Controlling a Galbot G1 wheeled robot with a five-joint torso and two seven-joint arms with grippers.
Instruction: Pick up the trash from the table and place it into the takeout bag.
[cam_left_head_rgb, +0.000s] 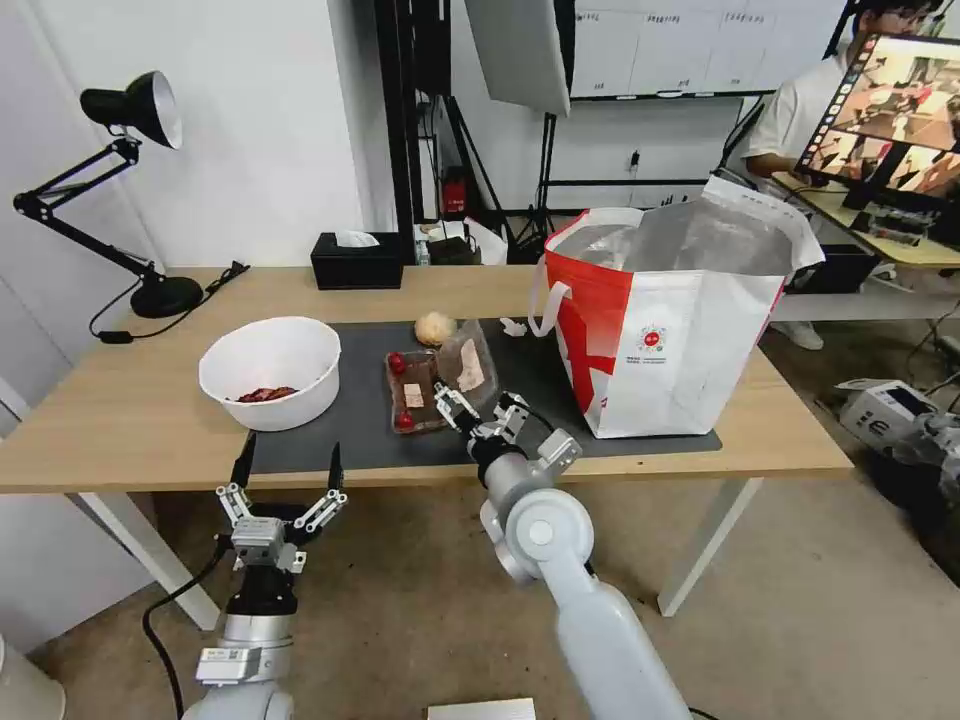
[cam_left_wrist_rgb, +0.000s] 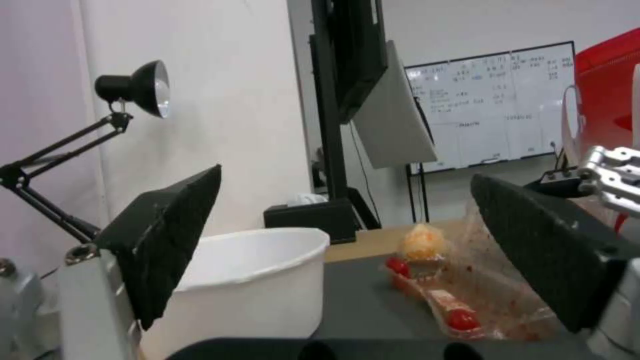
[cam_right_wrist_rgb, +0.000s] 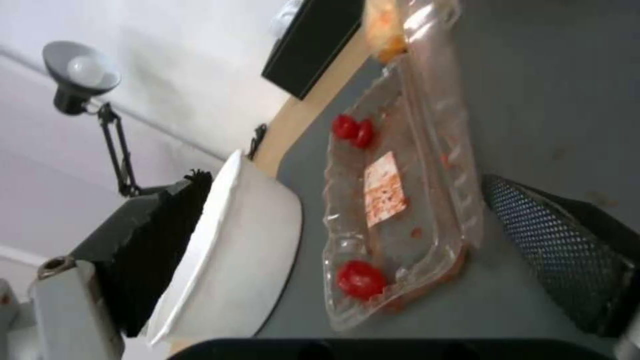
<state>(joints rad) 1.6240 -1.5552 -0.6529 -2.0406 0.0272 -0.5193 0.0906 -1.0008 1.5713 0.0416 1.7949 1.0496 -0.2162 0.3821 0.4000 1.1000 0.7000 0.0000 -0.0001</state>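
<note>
- Light-wood counter with a dark grey mat carries all the trash, with a black desk lamp and a black tissue box along its far side.
- On the mat's right end stands the takeout bag, mouth open and foil lining showing.
- Nothing looks bagged yet: the white bowl with reddish scraps sits at the mat's left edge, the clear tray mid-mat, the tan lump just behind it, and a tiny white scrap near the bag.
- Right gripper hovers at the tray's near right corner, its fingers spread and holding nothing; the right wrist view has the tray between them.
- Left gripper waits spread wide at the counter's front edge, below the bowl.
- By my reading the step in hand is the reach for the tray. Next it calls for lowering over the thin rim, pinching it gently, then carrying it level to the bag so the red bits stay in.
</note>
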